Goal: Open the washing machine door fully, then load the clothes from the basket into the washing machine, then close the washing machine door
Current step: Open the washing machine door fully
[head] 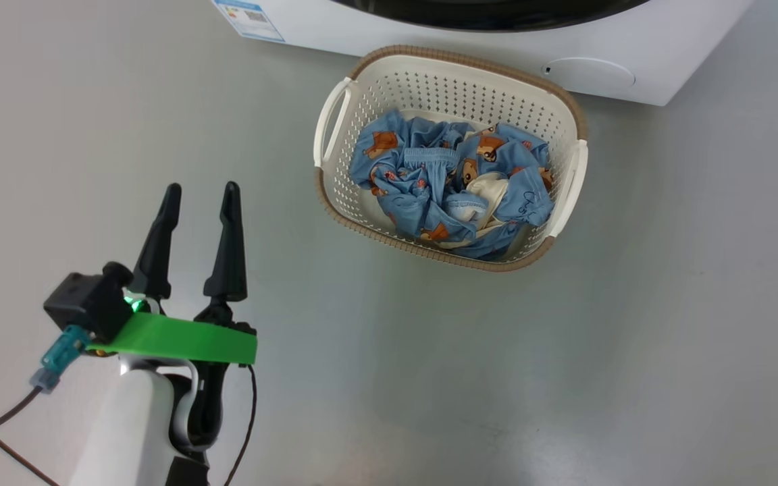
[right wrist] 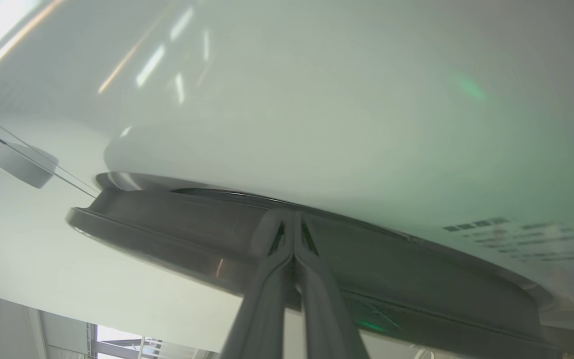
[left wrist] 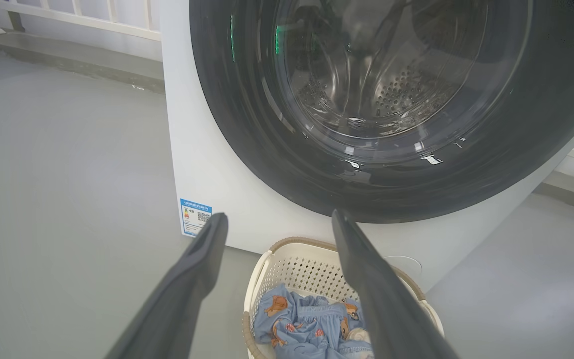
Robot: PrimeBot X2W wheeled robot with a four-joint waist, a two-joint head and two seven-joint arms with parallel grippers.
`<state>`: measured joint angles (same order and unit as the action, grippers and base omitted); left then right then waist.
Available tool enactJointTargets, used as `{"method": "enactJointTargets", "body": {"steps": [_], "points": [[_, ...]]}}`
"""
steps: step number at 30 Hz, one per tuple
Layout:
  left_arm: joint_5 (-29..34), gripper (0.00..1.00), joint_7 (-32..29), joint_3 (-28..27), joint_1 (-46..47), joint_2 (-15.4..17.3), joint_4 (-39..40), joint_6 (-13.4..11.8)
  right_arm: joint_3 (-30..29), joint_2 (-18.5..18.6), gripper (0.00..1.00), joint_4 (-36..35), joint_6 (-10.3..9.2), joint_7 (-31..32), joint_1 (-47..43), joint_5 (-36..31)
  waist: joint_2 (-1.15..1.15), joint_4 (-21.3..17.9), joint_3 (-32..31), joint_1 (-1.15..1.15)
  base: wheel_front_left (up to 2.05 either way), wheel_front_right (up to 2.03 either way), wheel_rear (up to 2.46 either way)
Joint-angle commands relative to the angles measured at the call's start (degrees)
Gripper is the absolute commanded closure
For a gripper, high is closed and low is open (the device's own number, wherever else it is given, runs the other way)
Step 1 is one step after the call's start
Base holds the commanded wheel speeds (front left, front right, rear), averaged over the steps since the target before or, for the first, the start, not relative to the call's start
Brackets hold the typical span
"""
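Note:
The washing machine (head: 429,34) is a white box at the top of the head view, with a blue label (head: 248,15). Its glossy black door (left wrist: 381,149) lies against the front, and the steel drum shows through the glass. The cream basket (head: 456,61) stands on the floor before it, holding blue bear-print clothes (head: 429,182). My left gripper (head: 201,196) is open and empty, low and left of the basket. In the left wrist view it (left wrist: 279,222) points at the door above the basket (left wrist: 292,244) and the clothes (left wrist: 307,319). My right gripper (right wrist: 293,222) is shut with nothing between its fingers, tips at the door's rim (right wrist: 167,224) beside the white front (right wrist: 317,99).
Grey floor lies open around the basket and to the machine's left. A white railing (left wrist: 68,15) runs along the far wall left of the machine. A round service cap (head: 588,71) sits low on the machine's front, just behind the basket.

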<state>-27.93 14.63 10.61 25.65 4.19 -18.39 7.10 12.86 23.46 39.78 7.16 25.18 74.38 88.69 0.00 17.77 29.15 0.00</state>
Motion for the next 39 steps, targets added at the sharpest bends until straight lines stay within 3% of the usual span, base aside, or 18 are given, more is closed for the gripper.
{"method": "enactJointTargets", "body": {"steps": [1,16,39], "points": [[0.9,0.0,0.4,-2.2,0.7,1.1,0.5,0.2,0.3,-0.5,1.0,-0.9,0.33,0.8,2.0,-0.1,0.0,0.4,0.3,0.0,0.0,0.0,0.0],[1.1,0.0,0.4,-3.4,0.6,-0.2,-0.6,0.4,4.7,-1.9,1.0,4.7,0.33,7.7,1.2,-1.1,0.0,0.7,-0.5,0.0,0.0,0.0,0.0],[1.1,0.0,0.4,-5.5,-4.1,1.4,-1.5,0.4,9.0,-4.6,1.0,-1.4,0.33,13.4,-16.3,0.8,0.0,-2.1,-10.4,0.0,0.0,0.0,0.0]]}}
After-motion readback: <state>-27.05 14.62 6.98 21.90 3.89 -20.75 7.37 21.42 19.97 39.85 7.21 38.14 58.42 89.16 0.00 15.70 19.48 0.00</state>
